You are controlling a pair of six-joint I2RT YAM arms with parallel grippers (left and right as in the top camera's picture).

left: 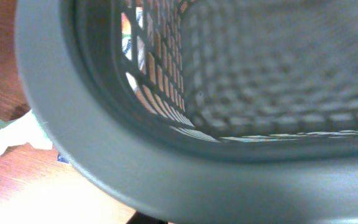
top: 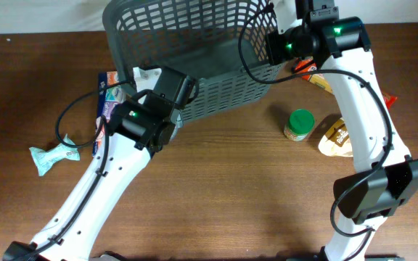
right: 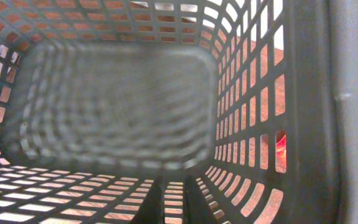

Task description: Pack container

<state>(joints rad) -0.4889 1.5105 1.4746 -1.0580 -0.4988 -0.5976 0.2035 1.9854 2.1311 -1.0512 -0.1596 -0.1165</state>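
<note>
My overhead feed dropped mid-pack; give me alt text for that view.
A dark grey slotted basket is at the table's far edge, apparently empty, with the left arm and right arm at its rim. A green-lidded jar and packets lie outside it.

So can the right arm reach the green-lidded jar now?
Probably not yet: the right pincer looks shut on the rim of the container. The jar itself stands uncovered on the table beside that arm.

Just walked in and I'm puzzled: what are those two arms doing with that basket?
Both arms grip the dark grey basket by its rim: the left tool at a near corner, the right tool on the right side. The basket looks empty. A green-lidded jar, a brown pouch and other packets lie on the table.
</note>
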